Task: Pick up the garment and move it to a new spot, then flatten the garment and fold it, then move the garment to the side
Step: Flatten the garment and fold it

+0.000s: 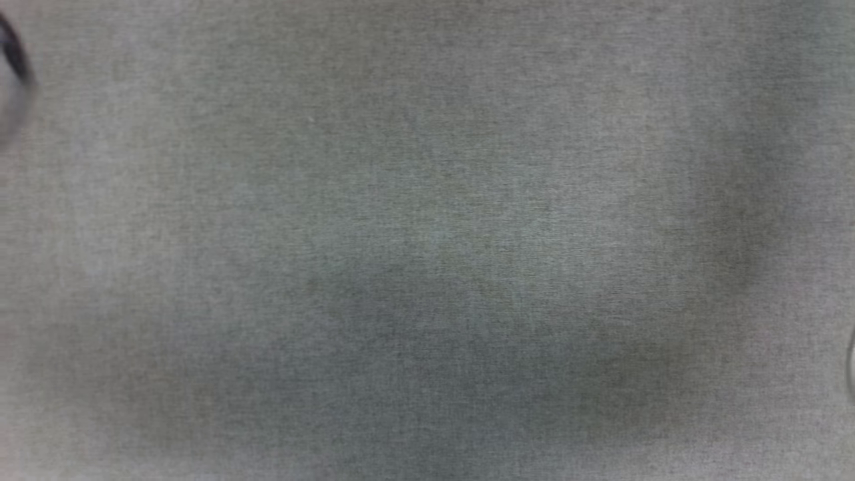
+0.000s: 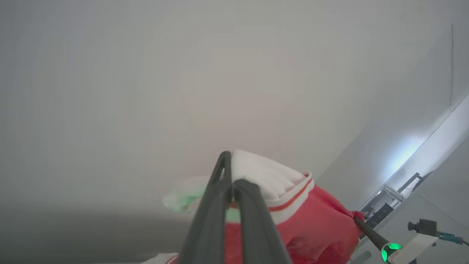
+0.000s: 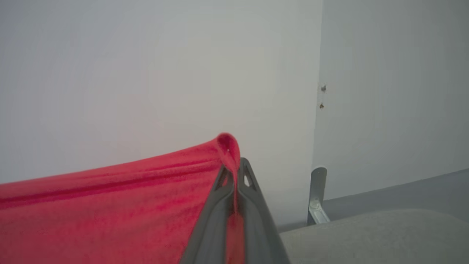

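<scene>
The garment hangs in the air in the left wrist view, red with a white sleeve and striped trim. My left gripper is shut on the cloth by the white sleeve. At the far end of the bunched red cloth a dark finger of my right gripper pinches it. In the right wrist view the garment stretches away to the left as a taut red sheet. My right gripper is shut on its folded edge, and a small loop of cloth stands above the tips.
A grey woven surface spreads below the head camera, with a dark blurred shape at its upper left edge. A white wall, a metal bracket and the grey table top lie beyond the right gripper.
</scene>
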`<state>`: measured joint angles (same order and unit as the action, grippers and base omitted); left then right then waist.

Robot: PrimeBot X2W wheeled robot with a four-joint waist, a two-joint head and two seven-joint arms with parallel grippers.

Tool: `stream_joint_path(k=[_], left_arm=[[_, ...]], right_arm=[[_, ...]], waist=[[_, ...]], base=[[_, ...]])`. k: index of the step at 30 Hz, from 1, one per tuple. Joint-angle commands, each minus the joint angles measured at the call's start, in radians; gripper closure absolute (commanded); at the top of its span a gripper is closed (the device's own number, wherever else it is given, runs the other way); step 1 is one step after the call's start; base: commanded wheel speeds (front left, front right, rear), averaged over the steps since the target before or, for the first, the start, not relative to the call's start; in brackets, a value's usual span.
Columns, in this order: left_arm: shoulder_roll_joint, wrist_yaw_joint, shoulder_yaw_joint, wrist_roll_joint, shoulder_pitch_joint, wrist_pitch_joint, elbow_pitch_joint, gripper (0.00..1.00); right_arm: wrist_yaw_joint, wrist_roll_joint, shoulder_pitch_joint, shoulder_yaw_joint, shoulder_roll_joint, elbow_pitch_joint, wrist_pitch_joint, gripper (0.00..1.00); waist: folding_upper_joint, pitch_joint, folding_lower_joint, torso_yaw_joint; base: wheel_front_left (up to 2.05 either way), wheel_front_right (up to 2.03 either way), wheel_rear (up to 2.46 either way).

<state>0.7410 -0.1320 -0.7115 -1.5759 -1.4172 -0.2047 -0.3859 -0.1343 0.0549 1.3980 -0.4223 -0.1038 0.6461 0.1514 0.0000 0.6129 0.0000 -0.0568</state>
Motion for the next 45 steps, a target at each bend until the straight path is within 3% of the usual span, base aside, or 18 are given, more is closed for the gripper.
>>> stream_joint_path(k=[1,9,11,17,20,31,37,45], left_arm=[[0.026,0.003,0.006,0.003,0.081,-0.027,0.036,1.00],[0.008,0.003,0.077,0.021,0.419,-0.060,0.206,1.00],[-0.016,0.003,0.141,0.023,0.510,-0.061,0.251,1.00],[-0.068,0.003,0.298,0.081,0.769,-0.061,0.375,1.00],[-0.082,0.003,0.333,0.126,0.888,-0.060,0.435,1.00],[-0.058,0.003,0.320,0.239,1.194,-0.060,0.614,1.00],[-0.058,0.003,0.373,0.273,1.353,-0.061,0.709,1.00],[-0.050,0.003,0.421,0.316,1.460,-0.061,0.789,1.00]], right_arm=[[0.007,0.030,-0.066,0.035,-0.023,-0.018,0.010,1.00],[0.005,0.193,-0.351,0.157,-0.063,-0.187,0.108,1.00],[0.005,0.237,-0.437,0.164,-0.061,-0.265,0.144,1.00],[0.004,0.307,-0.695,0.151,-0.016,-0.516,0.241,1.00],[0.004,0.326,-0.809,0.132,0.009,-0.620,0.281,1.00],[0.004,0.364,-1.106,0.085,0.039,-0.875,0.381,1.00],[0.004,0.396,-1.244,0.069,0.044,-0.993,0.420,1.00],[0.004,0.424,-1.322,0.042,0.049,-1.075,0.436,1.00]], waist=[[0.0000,-0.009,0.0000,0.009],[0.0000,-0.044,0.0000,0.034],[0.0000,-0.054,0.0000,0.035],[0.0000,-0.087,0.0000,0.032],[0.0000,-0.107,0.0000,0.035],[0.0000,-0.183,0.0000,0.043],[0.0000,-0.218,0.0000,0.051],[0.0000,-0.195,0.0000,0.054]], base=[[0.00,0.00,0.00],[0.00,0.00,0.00],[0.00,0.00,0.00],[0.00,0.00,0.00],[0.00,0.00,0.00],[0.00,0.00,0.00],[0.00,0.00,0.00],[0.00,0.00,0.00]])
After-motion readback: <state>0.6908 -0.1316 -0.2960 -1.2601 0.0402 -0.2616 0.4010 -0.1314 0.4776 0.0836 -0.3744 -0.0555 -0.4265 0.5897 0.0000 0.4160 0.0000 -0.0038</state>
